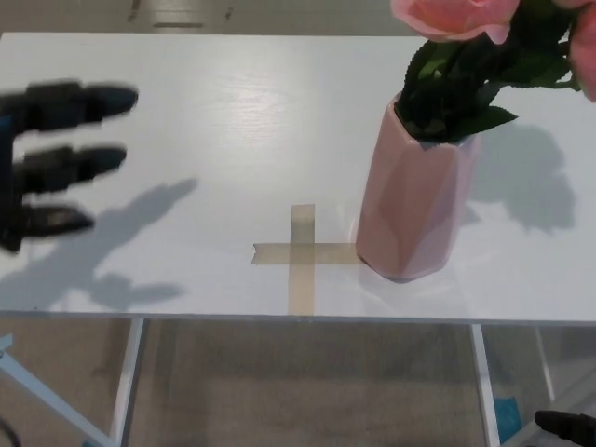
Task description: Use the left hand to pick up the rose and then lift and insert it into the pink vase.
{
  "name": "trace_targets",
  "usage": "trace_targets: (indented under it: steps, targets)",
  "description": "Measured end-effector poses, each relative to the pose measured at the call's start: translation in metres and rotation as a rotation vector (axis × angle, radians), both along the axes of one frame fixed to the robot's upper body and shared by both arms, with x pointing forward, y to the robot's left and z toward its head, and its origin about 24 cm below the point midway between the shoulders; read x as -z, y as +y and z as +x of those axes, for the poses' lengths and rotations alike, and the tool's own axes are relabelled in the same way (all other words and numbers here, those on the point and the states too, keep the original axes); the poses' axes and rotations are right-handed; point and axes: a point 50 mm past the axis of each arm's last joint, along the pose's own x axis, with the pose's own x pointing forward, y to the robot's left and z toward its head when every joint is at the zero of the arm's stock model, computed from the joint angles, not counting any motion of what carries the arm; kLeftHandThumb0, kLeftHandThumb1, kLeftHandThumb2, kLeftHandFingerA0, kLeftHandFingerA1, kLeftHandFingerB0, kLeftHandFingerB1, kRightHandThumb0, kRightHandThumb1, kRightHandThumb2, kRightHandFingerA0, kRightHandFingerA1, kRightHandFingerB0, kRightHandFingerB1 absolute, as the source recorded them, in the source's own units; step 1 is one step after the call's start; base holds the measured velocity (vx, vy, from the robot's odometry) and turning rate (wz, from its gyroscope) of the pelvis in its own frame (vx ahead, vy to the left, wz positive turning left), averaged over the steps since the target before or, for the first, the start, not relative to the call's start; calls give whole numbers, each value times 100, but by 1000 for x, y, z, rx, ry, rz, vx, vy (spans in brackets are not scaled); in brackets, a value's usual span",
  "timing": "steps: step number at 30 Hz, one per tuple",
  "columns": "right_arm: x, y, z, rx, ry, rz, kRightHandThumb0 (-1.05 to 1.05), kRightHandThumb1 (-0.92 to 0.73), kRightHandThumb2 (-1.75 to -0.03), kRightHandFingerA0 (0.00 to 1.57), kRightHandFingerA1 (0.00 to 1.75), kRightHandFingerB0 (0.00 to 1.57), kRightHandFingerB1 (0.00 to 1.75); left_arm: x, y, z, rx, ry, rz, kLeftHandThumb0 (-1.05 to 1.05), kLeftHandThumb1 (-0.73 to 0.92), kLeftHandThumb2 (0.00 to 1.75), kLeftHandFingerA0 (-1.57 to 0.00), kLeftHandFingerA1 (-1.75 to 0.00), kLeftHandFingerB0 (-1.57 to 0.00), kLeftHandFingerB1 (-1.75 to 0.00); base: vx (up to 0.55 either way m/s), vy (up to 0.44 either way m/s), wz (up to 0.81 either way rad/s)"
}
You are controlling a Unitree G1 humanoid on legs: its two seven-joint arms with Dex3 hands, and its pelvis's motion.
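Located the rose (pixel 453 16) already seated in the vase (pixel 415 200), bloom at the top edge of the view, dark leaves bunched at the vase mouth. Stem hidden inside, so presumed near upright along the vase's long axis. Found the vase upright on the table (pixel 233 112), just right of the tape cross (pixel 300 254) and touching the end of its right arm.

Found the left hand (pixel 51 163) at the left edge, well apart from the vase, fingers spread wide and holding nothing. Rose lay to the right of that hand, across the cross. Judged the insertion done, with nothing left to grasp.

Right hand: only a dark tip at the bottom right corner (pixel 563 426), about level with the table top; could not tell its state. Nearer to the vase in the picture, and about at table height.

Counted: one vase, one tape cross, one full pink bloom, part of a second at the right edge.
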Motion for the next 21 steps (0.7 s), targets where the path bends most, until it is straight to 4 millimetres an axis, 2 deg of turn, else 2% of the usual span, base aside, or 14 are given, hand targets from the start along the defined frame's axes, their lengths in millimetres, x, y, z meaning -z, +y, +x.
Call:
trace_targets:
  steps: [1,2,3,4,8,9,15,19,20,21]
  targets:
    - [0,0,0,0,1,0,-21,-61,-58,59,49,56,47,5,1,-4,-5,6,-4,-29,15,78,-3,-49,0,-47,0,0,0]
    - [0,0,0,-1,2,0,-21,-61,-58,59,49,56,47,11,4,-11,-14,8,-9,-58,35,62,-18,-39,-13,-32,0,0,0]
    - [0,0,-1,-1,2,-1,-21,-61,-58,59,49,56,47,18,6,-17,-24,14,-17,-58,35,62,-18,-39,-13,-32,0,0,0]
    - [0,0,-1,-1,2,-1,-21,-61,-58,59,49,55,47,27,9,-25,-36,28,-30,-54,40,53,-21,-34,-16,-27,0,0,0]
    - [1,0,-2,-2,7,-1,-21,-61,-58,60,49,55,47,61,17,-55,-81,96,-82,-54,41,53,-20,-33,-17,-27,0,0,0]
    - [2,0,-3,-2,8,-1,-21,-61,-58,60,49,55,47,72,20,-66,-101,121,-97,-30,18,80,-3,-49,-1,-46,0,0,0]
    - [5,-1,-8,1,23,-1,-21,-61,-58,60,49,55,47,121,40,-125,-225,272,-164,-27,26,83,-2,-49,0,-46,0,0,0]
    - [7,-1,-13,5,38,-1,-21,-61,-58,60,49,56,47,143,49,-157,-300,347,-186,-26,29,84,-2,-49,0,-46,0,0,0]
    - [8,-1,-15,6,41,-1,-21,-61,-58,60,49,56,47,148,51,-164,-315,361,-189,-41,46,54,-18,-32,-18,-28,0,0,0]
    - [8,-1,-15,6,43,-1,-21,-61,-58,60,49,56,47,153,52,-169,-329,374,-194,-41,46,54,-18,-32,-18,-28,0,0,0]
